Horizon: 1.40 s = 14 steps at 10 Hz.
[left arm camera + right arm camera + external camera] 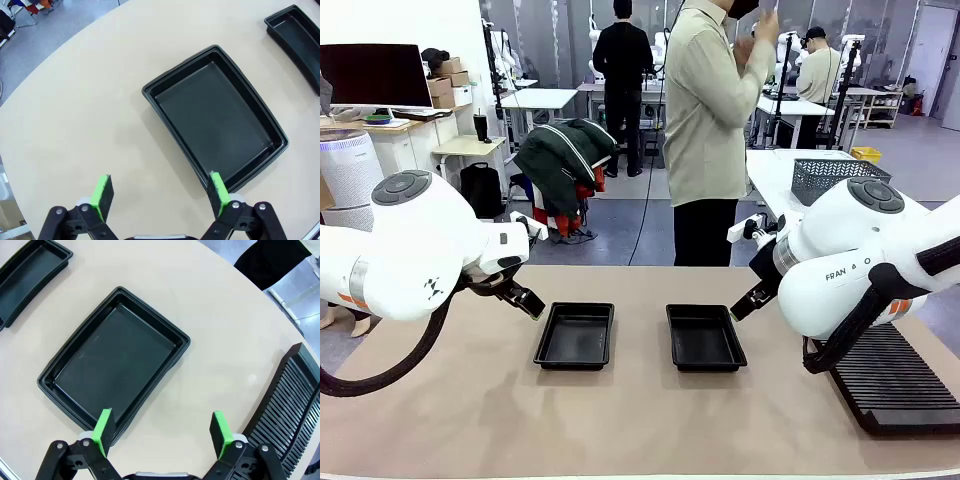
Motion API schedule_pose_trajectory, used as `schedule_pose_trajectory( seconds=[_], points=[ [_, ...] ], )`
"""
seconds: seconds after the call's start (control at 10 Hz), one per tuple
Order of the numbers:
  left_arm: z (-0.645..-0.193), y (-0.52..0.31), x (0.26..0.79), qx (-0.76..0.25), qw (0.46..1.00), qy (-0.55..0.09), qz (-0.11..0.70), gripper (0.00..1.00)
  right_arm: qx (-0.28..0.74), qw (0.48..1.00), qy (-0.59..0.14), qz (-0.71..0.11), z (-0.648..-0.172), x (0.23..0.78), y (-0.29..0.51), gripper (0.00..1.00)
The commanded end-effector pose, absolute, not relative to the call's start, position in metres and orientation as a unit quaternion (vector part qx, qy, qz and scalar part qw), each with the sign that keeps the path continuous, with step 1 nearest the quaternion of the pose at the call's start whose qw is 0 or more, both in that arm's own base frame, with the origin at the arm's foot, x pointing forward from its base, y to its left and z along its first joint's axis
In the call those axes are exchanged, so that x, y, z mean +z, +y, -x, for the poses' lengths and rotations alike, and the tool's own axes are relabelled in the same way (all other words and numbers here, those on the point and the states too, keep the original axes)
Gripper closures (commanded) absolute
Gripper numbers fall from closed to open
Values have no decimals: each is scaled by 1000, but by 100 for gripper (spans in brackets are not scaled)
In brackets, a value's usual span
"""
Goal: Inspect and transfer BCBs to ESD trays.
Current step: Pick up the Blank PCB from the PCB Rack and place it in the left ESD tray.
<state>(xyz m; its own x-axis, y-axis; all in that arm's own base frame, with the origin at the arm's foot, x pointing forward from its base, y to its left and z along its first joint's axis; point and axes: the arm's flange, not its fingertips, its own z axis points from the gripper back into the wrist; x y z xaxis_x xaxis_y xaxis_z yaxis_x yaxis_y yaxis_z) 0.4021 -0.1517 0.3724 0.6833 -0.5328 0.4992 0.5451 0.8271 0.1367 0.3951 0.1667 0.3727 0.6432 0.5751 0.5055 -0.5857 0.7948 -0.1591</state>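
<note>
Opening step, I judge: 2 empty trays (pixel 575 337) lie left of the rack (pixel 895 385). The left gripper (pixel 160 187) and right gripper (pixel 161 426) hover, jaws apart, holding nothing. Next they need a board.

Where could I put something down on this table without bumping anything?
The big bare stretch of table in front of both trays, nearest the robot, is free. So is the narrow strip between the left tray and right tray. Both trays are empty too. It's crowded at the right, where the ribbed rack sits under the right arm.
</note>
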Motion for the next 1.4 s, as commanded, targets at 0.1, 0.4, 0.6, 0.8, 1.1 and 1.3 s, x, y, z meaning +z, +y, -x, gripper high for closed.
schedule_pose_trajectory(
  seconds=[0.1,0.4,0.6,0.8,1.1,1.3],
  points=[
    [-402,-152,372,-294,917,-268,11,0,320,906,-275,-10,-395,373,167,0],
    [-402,-152,372,-294,917,-268,11,0,320,906,-275,-10,-395,373,167,0],
    [-402,-152,372,-294,917,-268,11,0,320,906,-275,-10,-395,373,167,0],
    [-402,-152,372,-294,917,-268,11,0,320,906,-275,-10,-395,373,167,0],
    [-402,-153,372,-295,917,-268,11,0,320,906,-275,-9,-395,373,167,0],
    [-392,-147,417,-257,928,-268,32,0,285,921,-261,-35,-385,420,160,0]
  ],
)
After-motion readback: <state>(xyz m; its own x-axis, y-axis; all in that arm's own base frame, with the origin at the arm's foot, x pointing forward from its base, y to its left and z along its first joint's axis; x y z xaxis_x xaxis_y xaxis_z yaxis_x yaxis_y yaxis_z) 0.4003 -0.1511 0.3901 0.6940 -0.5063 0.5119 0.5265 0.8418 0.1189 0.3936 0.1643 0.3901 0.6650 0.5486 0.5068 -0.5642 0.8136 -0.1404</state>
